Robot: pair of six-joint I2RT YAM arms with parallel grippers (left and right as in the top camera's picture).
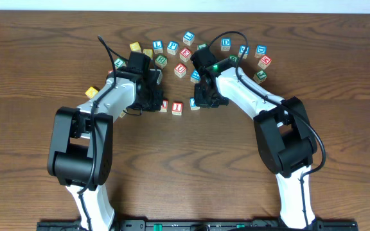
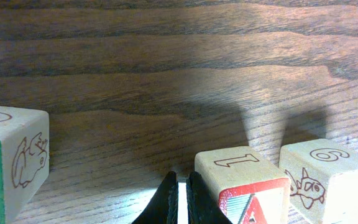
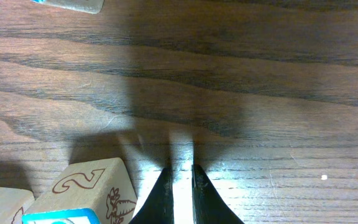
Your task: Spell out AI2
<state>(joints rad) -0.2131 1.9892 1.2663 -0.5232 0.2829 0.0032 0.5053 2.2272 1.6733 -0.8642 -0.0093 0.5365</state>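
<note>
Three cubes stand in a row mid-table: the red "A" cube [image 1: 164, 106], half under my left gripper [image 1: 154, 101], the red "I" cube [image 1: 177, 108], and the blue "2" cube [image 1: 194, 103] beside my right gripper [image 1: 204, 99]. In the left wrist view the A cube [image 2: 253, 196] sits just right of the left gripper [image 2: 180, 175], whose jaws are shut on nothing. In the right wrist view the 2 cube [image 3: 92, 193] lies left of the right gripper [image 3: 180, 168], whose jaws stand a narrow slit apart, holding nothing.
Several other lettered cubes form an arc behind the row, among them a blue "D" [image 1: 227, 43], a red one [image 1: 185, 54] and a yellow one [image 1: 135, 47]. A green-faced cube [image 2: 11, 162] stands left of the left gripper. Bare wood lies in front of the row.
</note>
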